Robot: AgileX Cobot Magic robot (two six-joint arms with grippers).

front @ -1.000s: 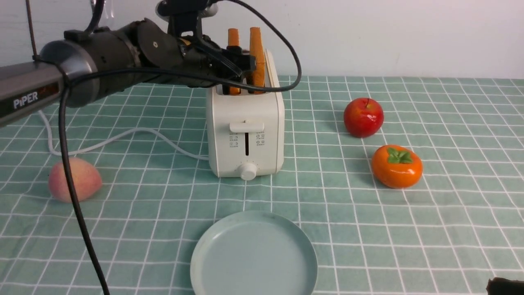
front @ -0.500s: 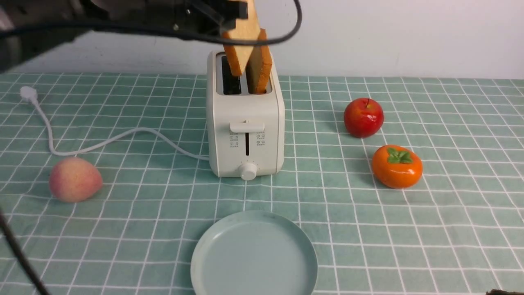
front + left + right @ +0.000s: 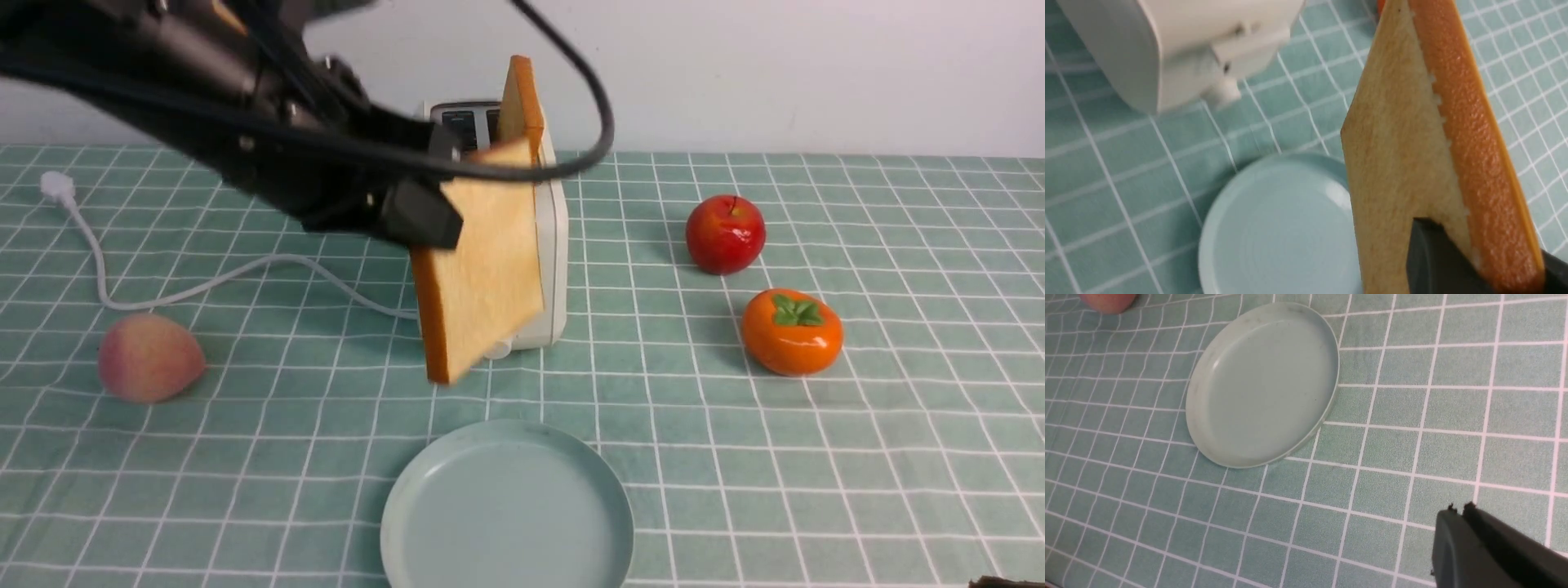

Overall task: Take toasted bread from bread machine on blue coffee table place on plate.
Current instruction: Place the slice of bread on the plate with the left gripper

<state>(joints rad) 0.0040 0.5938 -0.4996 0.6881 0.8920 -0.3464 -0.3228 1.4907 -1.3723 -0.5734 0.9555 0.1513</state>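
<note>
Bottom centre, the plate (image 3: 506,506) lies flat with open checked cloth (image 3: 816,474) all round; the right gripper (image 3: 1458,509) is pinched closed over cloth beside it. Higher in frame, the left gripper (image 3: 433,192) clamps a toast slice (image 3: 486,269) by its upper-left edge, face to camera, tilted, lowest corner pointing down. Behind, the toaster (image 3: 557,229) holds the second slice (image 3: 522,98) upright, edge-on.

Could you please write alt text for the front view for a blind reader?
The left pincer holds a slice of toast tilted midair in front of the white toaster; the blue-green plate lies bare nearer the camera. A second slice stands in the toaster; peach, apple and persimmon lie on the checked cloth.
</note>
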